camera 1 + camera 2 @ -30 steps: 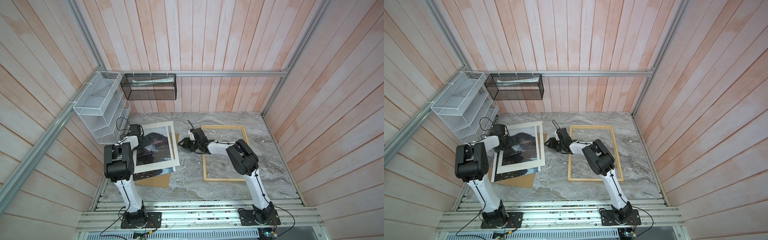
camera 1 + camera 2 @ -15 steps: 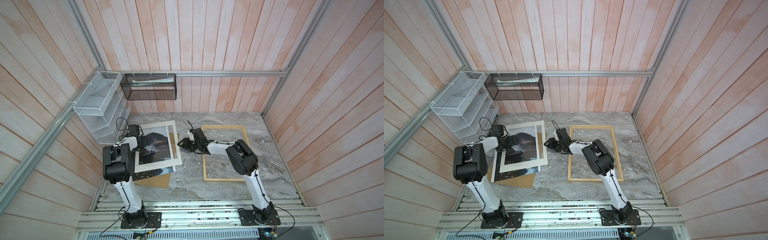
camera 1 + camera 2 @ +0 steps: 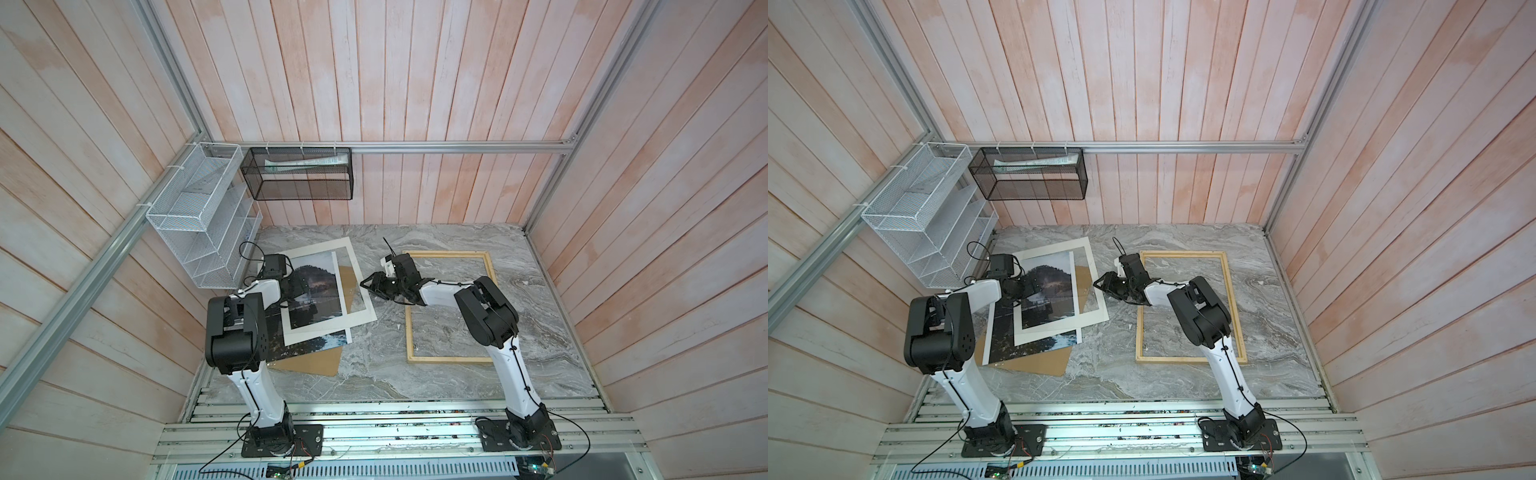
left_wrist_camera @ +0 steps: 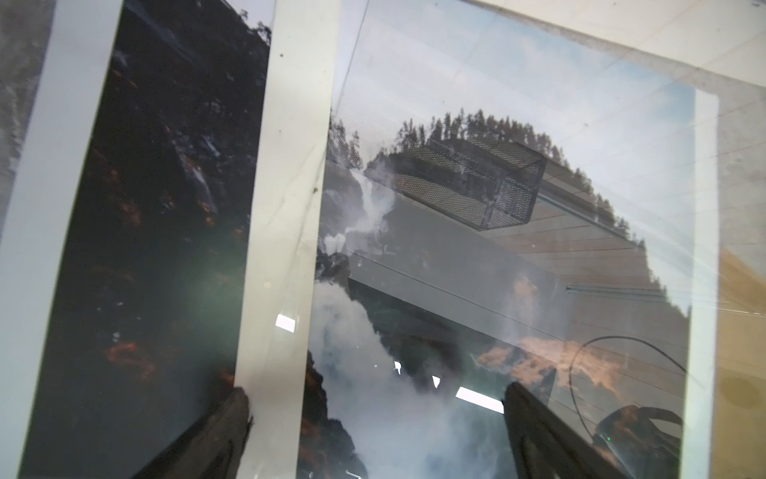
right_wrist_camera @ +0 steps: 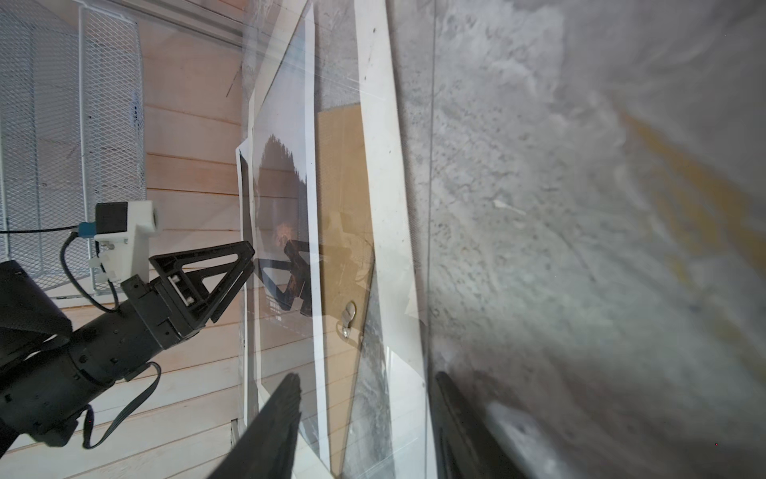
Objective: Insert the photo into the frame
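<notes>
Overview, left to right. Your left gripper (image 3: 302,286) hovers with its fingers spread wide and empty, directly over the photo (image 3: 324,309), a large paper print of a white waterfall among dark hills. The print lies flat on a plain brown backing board (image 3: 316,365) on the grey marble table (image 3: 374,374). It is overlaid by a white card mat with a rectangular cut-out (image 3: 332,330), which sits askew across its far part. Your right gripper (image 3: 368,289) stands at the mat's right edge, fingers part-way apart astride that edge and closed on nothing that shows. Farther right, well apart from the print, lies the thin pale-wood rectangular frame (image 3: 449,359), with marble showing through it. Print and frame both run their long axes from near to far, roughly parallel. The print lies left of the frame and under the left fingers, so judge the left arm nearer; the mat likely has to come off first.
</notes>
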`<control>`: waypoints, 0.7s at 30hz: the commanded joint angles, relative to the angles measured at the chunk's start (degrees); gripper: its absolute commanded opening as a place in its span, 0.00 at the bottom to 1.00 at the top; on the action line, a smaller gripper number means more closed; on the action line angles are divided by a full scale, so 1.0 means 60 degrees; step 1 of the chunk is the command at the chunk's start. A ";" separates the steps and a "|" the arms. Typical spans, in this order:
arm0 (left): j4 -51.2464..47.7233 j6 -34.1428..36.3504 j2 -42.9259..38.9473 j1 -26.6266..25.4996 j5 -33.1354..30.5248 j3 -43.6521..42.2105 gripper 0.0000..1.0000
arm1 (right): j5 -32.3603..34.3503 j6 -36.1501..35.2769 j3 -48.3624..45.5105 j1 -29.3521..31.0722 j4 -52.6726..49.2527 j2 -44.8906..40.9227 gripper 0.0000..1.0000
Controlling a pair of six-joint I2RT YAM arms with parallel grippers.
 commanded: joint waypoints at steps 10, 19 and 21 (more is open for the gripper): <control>-0.0683 -0.0150 0.0123 -0.0091 0.0403 -0.0533 0.96 | -0.0695 -0.0492 0.0091 -0.0100 0.0422 0.0006 0.50; -0.0630 -0.0172 0.0079 -0.0091 0.0339 -0.0584 0.96 | 0.0387 -0.1548 0.0800 -0.0158 -0.1130 0.0081 0.53; -0.0565 -0.0190 0.0034 -0.0092 0.0385 -0.0604 0.96 | 0.0430 -0.1616 0.0989 -0.0207 -0.1335 0.0175 0.53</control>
